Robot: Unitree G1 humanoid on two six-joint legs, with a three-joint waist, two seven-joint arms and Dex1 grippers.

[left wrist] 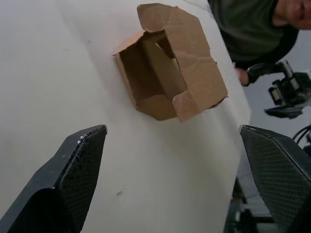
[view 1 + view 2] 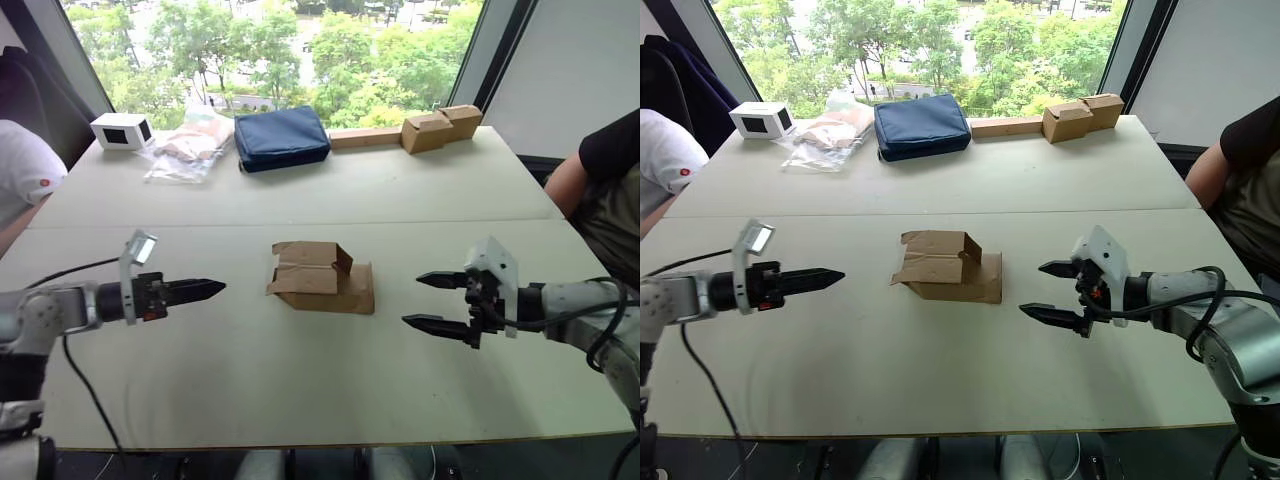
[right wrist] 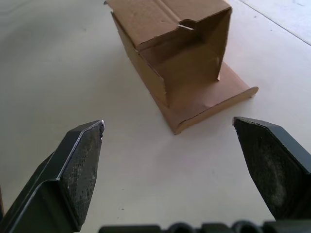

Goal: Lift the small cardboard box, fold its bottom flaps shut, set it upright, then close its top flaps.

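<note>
nothing done yet: small cardboard box (image 2: 322, 277) lies on its side at frame centre, flaps unfolded; left gripper (image 2: 205, 290) and right gripper (image 2: 432, 300) are spread wide and empty.

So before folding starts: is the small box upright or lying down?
Lying on its side: the small cardboard box shows an open end to each wrist view, flaps spread.

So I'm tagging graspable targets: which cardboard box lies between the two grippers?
The small cardboard box at the table's middle, flaps open and alone; the joined tan boxes sit at the far edge by the window.
</note>
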